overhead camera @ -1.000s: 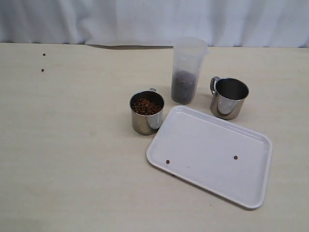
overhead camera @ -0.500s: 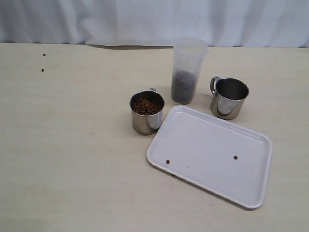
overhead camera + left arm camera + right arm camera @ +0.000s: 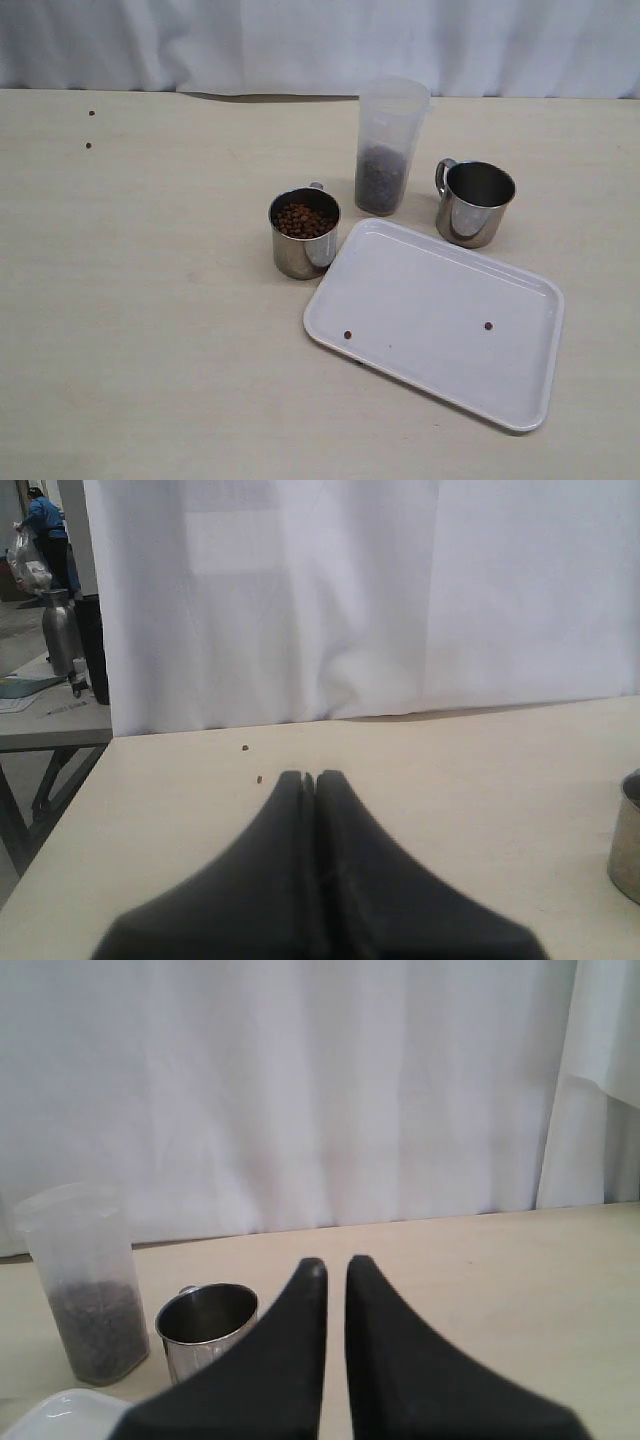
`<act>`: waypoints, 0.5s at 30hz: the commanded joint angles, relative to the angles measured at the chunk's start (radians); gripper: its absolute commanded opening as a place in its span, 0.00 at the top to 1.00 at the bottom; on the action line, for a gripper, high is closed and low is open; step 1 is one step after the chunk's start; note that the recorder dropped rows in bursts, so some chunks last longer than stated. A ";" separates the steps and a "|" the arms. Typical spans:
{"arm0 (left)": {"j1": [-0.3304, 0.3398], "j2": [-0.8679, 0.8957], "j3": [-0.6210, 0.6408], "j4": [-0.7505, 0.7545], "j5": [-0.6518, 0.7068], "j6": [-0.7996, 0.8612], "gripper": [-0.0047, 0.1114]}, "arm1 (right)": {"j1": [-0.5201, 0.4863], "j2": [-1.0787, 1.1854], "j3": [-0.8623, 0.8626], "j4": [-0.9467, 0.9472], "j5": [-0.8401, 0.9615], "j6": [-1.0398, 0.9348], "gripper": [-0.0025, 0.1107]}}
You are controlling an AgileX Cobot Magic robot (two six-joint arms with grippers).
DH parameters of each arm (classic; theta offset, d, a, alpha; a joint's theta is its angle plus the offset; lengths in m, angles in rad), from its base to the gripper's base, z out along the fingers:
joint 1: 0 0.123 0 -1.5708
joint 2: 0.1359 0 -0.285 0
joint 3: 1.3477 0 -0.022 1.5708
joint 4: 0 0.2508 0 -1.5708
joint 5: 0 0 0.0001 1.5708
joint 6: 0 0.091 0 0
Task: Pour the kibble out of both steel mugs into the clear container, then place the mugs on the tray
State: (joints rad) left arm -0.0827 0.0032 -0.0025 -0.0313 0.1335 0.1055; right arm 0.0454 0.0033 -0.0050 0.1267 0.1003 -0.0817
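Plainly, empty mug (image 3: 207,1328) near right tool (image 3: 336,1264), not touching

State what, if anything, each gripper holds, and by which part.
Nothing: the left gripper and the right gripper are both shut and empty.

The clear container (image 3: 391,140) stands between left mug (image 3: 304,235) and right mug (image 3: 474,205) (tray (image 3: 430,295) in front).
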 commanded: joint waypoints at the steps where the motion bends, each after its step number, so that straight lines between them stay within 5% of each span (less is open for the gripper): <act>1: 0.001 -0.003 0.002 -0.007 -0.005 -0.006 0.96 | 0.003 -0.003 0.005 -0.121 0.002 0.112 0.93; 15: 0.001 -0.003 0.002 -0.007 -0.005 -0.006 0.96 | 0.003 -0.003 0.005 -0.170 0.051 0.118 0.93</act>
State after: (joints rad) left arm -0.0827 0.0032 -0.0025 -0.0313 0.1335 0.1055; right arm 0.0454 0.0033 -0.0050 -0.0127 0.1212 0.0482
